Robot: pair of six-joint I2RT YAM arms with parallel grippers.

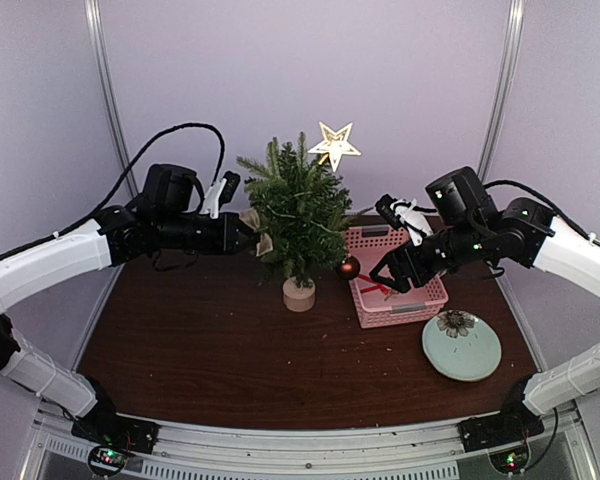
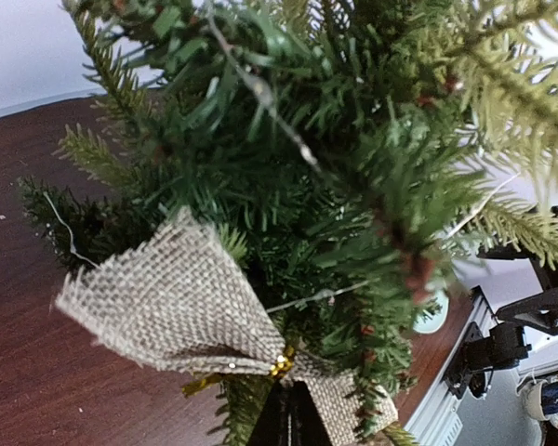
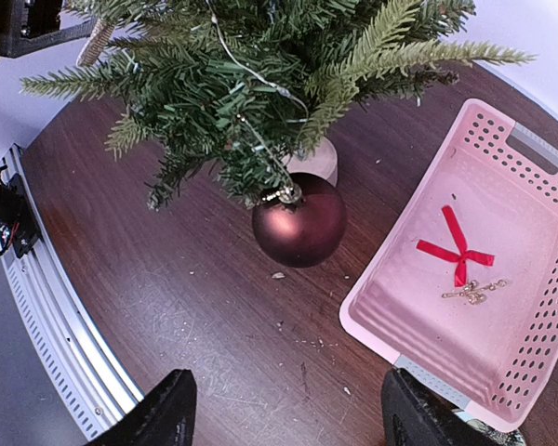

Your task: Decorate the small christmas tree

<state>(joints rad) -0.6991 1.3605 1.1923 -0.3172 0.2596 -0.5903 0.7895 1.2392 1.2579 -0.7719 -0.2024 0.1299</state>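
Note:
The small christmas tree (image 1: 298, 212) stands mid-table on its pale wooden stump (image 1: 299, 294), with a gold star (image 1: 335, 144) at the top and a dark red ball (image 1: 348, 267) hanging low on its right. My left gripper (image 1: 250, 236) is at the tree's left side, shut on the knot of a burlap bow (image 2: 172, 307) that is pressed into the branches (image 2: 353, 186). In the left wrist view the left gripper (image 2: 291, 404) shows at the bottom edge. My right gripper (image 3: 293, 423) is open and empty, above the table just to the right of the red ball (image 3: 298, 219).
A pink basket (image 1: 405, 313) stands right of the tree. In the right wrist view the basket (image 3: 400, 307) holds a red ribbon bow (image 3: 456, 246) and a small gold ornament (image 3: 474, 292). A pale green plate (image 1: 472, 362) at the front right carries a grey-brown flower-shaped ornament (image 1: 456, 322).

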